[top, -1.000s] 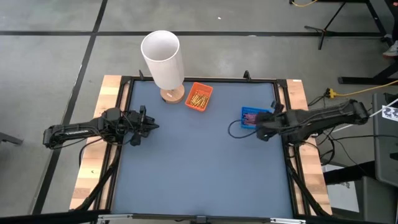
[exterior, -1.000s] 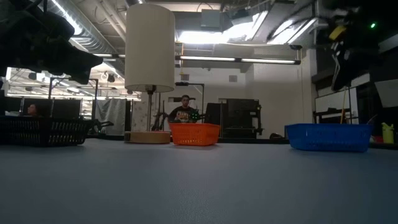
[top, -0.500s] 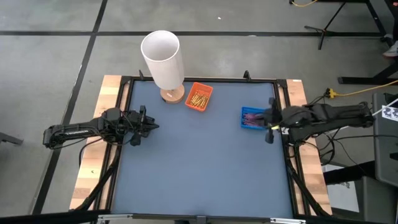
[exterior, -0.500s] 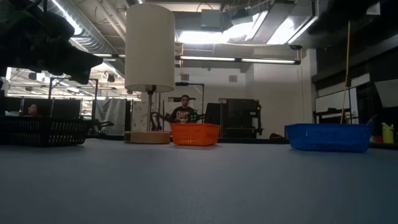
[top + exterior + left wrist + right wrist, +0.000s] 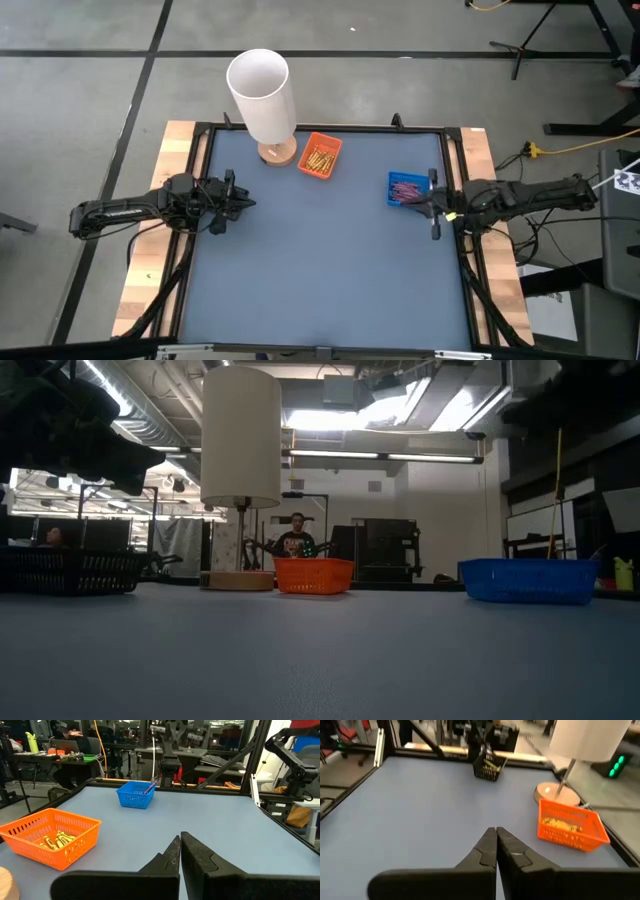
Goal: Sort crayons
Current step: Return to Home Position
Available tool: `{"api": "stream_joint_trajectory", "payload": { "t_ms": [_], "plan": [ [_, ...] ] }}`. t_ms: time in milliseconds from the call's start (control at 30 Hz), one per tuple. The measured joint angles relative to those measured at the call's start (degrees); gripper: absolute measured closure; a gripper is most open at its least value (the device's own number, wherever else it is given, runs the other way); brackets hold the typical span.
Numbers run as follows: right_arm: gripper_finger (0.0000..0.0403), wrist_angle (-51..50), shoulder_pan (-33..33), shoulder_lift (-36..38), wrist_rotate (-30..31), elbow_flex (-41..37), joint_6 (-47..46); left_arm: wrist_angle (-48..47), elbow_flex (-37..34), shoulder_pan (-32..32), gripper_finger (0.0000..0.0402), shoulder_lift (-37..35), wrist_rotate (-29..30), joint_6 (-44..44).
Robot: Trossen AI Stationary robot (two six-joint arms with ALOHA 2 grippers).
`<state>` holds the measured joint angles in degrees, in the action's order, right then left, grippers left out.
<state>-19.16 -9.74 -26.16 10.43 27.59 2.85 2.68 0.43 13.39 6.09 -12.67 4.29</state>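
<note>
Crayons show in two places from my station. The yellow crayons point(image 5: 320, 158) lie heaped in the orange basket point(image 5: 334, 143) at the far edge of the bench point(image 5: 320, 270), just beside the wooden foot of the white lamp point(image 5: 262, 90). The purple crayons point(image 5: 406, 186) lie in the blue basket point(image 5: 392, 190) toward the right side, well apart from the orange one. The left fingers point(image 5: 175, 849) are at the left rim of the bench, pointing inward across the mat — pressed nearly together, only a hairline slit between them and nothing in it. The right fingers point(image 5: 492, 840) are at the right rim, just beside the blue basket, pointing across toward the left arm; they are closed tip to tip and carry nothing. Through the right wrist camera I also see a black basket point(image 5: 490, 767) at the far side of the bench near the other arm, with something yellowish in it that I cannot identify. In the low view a person point(image 5: 295, 542) sits in the room behind the bench — just right of the lamp and above the orange basket.
</note>
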Motion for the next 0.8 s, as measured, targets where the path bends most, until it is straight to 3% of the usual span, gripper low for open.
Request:
{"api": "stream_joint_trajectory", "payload": {
  "t_ms": [133, 333, 633, 800],
  "plan": [
    [0.0398, 8.65, 0.02, 4.78, 0.0, -8.39, 2.88, 0.0, 0.0, 0.0, 0.0401, -0.01, 0.0, 0.0],
    [0.0398, 10.78, 0.02, 11.66, 0.0, -16.12, 3.2, 0.0, 0.0, 0.0, 0.0401, -0.02, 0.0, 0.0],
    [0.0397, 11.66, 0.02, 25.99, 0.43, -22.07, 5.05, 0.0, 0.0, 0.0, 0.0401, 0.0, 0.0, 0.0],
    [0.0397, 12.23, 0.02, 25.93, 0.83, -23.28, 6.62, 0.22, -0.02, -0.01, 0.0401, 0.0, -0.01, 0.0]
  ]
}}
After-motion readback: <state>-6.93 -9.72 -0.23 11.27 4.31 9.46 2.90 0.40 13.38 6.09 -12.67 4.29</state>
